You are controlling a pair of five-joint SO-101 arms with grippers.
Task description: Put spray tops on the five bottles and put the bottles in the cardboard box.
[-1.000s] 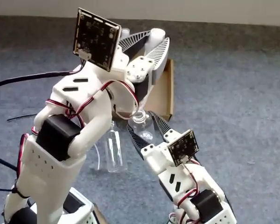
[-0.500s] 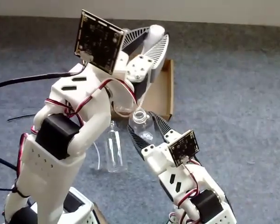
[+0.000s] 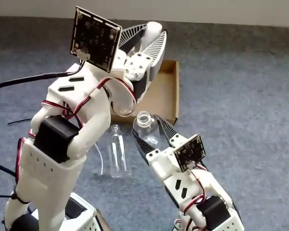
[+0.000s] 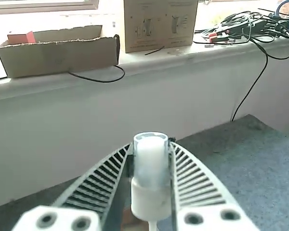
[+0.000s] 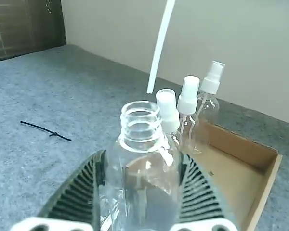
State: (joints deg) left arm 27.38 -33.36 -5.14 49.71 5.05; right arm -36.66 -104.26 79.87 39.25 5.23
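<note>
Clear open-necked bottle (image 5: 140,159), upright, clamped in our right hand (image 3: 145,125) just near of the cardboard box (image 3: 166,96). White spray top (image 4: 151,168), pinched in our left hand (image 3: 154,30), raised well above the grey worktop (image 3: 241,96). We count three capped bottles (image 5: 187,103) standing in the box and a second clear bottle (image 3: 117,156) left of the held one.

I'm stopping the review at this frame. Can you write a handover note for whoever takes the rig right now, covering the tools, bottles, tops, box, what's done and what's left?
Right tool: shut on an open bottle, held upright beside the box.
Left tool: shut on a spray top, held high. Its tube ends a little above the open bottle's mouth, not in it.
Done: three capped bottles stand in the box.
Left: cap the open bottle and box it. Then do the loose bottle on the carpet between the arms, which seems uncapped.
</note>
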